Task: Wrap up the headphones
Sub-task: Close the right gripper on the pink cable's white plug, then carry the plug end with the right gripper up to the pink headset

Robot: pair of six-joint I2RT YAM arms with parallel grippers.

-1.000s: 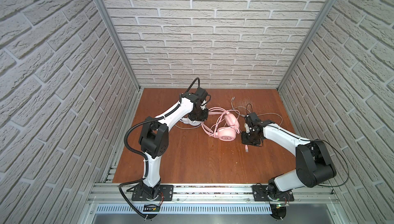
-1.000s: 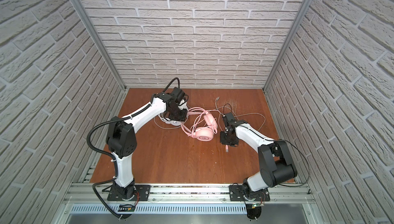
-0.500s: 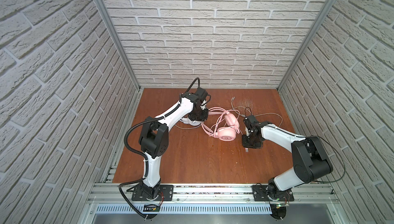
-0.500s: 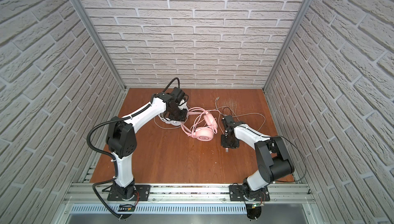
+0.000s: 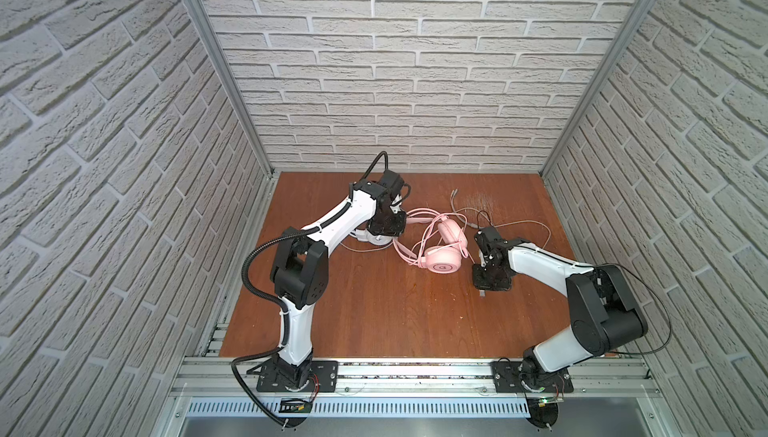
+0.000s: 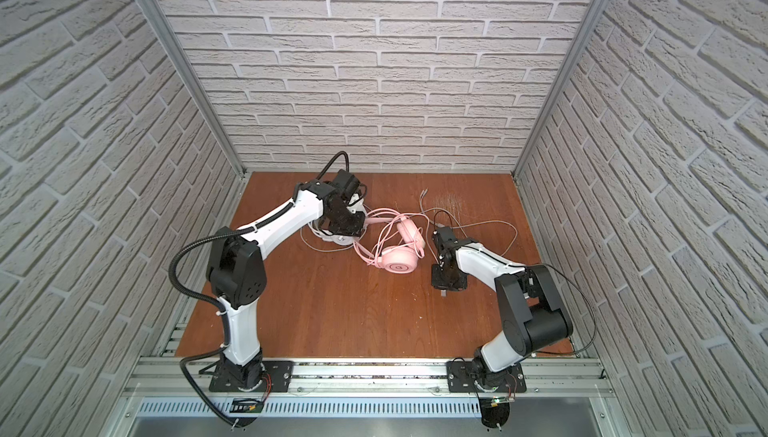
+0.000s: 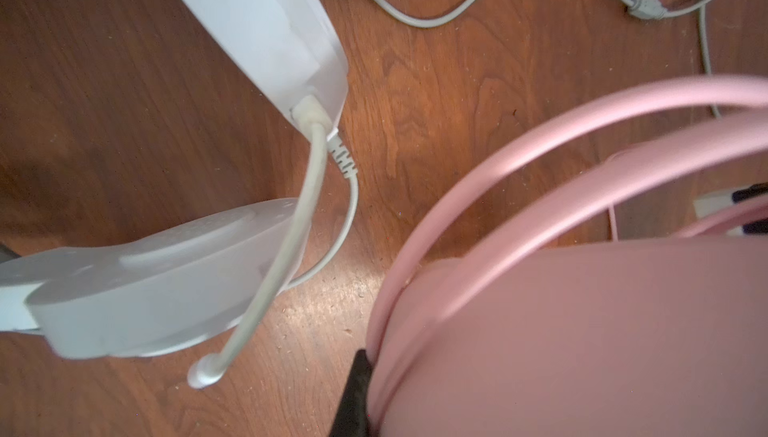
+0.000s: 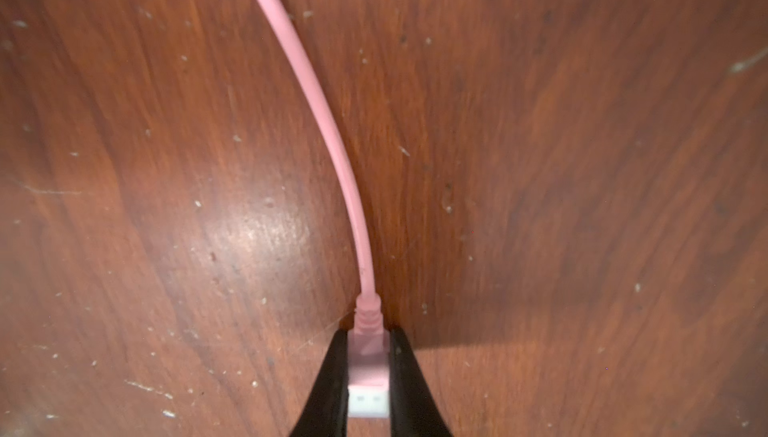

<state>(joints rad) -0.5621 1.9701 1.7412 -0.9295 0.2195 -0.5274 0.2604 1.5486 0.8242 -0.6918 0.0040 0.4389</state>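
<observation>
The pink headphones lie mid-table, cups down, with the pink cord looped over them. My left gripper is shut on their pink headband; one black finger shows against the pink in the left wrist view. Under that gripper lie the white headphones, with a round cup and a flat white band. My right gripper is low over the table to the right of the pink cups, shut on the pink cord's USB plug. The pink cord runs away from it.
A thin grey cord from the white headphones loops across the back right of the wooden table, behind my right arm. Its splitter and plug ends lie near the back. Brick-patterned walls close in three sides.
My right gripper has moved a little toward the front and closed its jaws on the pink plug. The left arm and both headsets have not moved.
</observation>
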